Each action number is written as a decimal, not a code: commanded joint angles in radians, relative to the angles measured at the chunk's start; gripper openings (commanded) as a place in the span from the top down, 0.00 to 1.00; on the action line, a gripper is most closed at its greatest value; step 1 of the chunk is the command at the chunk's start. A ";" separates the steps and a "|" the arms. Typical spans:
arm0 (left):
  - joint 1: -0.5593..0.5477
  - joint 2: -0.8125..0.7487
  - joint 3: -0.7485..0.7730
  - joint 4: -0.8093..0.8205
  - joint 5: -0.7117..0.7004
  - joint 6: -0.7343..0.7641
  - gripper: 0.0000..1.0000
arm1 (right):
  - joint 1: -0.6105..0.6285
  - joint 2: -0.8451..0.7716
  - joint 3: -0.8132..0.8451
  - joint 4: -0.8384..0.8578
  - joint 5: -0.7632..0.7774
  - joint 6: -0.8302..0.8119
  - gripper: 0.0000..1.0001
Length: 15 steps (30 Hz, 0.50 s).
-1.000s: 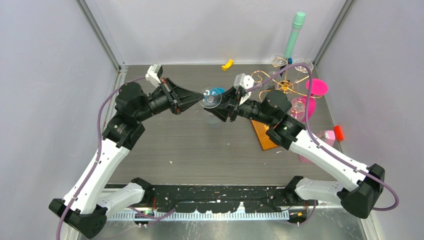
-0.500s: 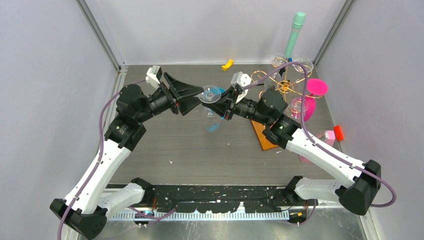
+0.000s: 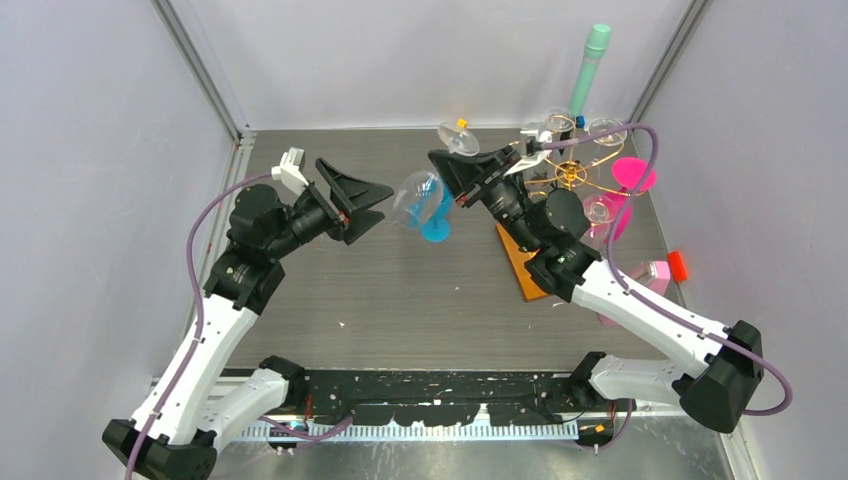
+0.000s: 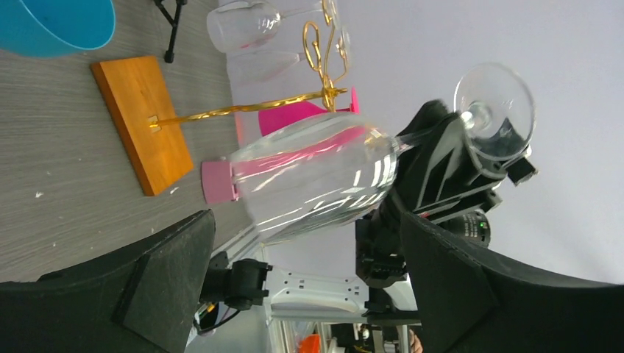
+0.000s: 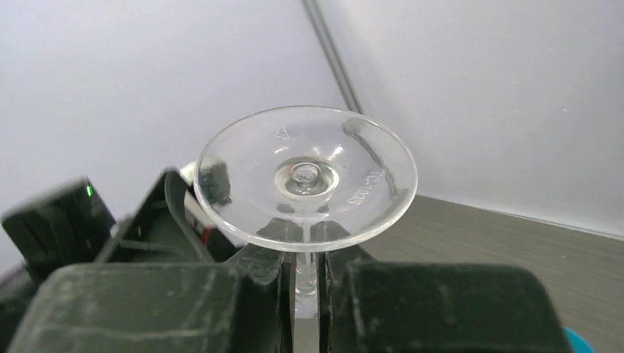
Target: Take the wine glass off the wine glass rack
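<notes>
Wine glass (image 3: 417, 198): clear, off the rack, held tilted in the air above the table, with the foot up and toward the rear and the bowl down and toward the left arm.
Right gripper (image 3: 447, 172): clenched on the stem just under the foot. In the right wrist view the stem is pinched between the fingers (image 5: 169, 309), which hide the bowl.
Left gripper (image 3: 378, 203): fingers spread wide and grasping nothing, with the bowl just beyond the tips, apart from them.
Wine glass rack (image 3: 570, 172): right rear. The gold wire is partly covered by the right arm and its cable, and the wooden base (image 3: 522, 262) is mostly under the forearm.
Rack load: clear and pink glasses hang there; their number is hard to make out.
Blue vessel (image 3: 437, 230): on the table under the bowl, blurred through the glass and cut off in the left wrist view.
Yellow item (image 3: 461, 124): largely hidden behind the foot; type cannot be told.
</notes>
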 commanded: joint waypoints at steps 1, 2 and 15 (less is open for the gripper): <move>0.003 -0.022 -0.018 0.066 0.047 0.037 0.00 | 0.004 -0.048 0.003 0.172 0.289 0.274 1.00; 0.003 -0.023 -0.024 0.097 0.062 0.018 0.00 | 0.004 -0.049 0.001 0.172 0.308 0.298 1.00; 0.003 0.004 -0.061 0.501 0.181 -0.223 0.20 | 0.004 -0.043 -0.024 0.145 0.385 0.652 1.00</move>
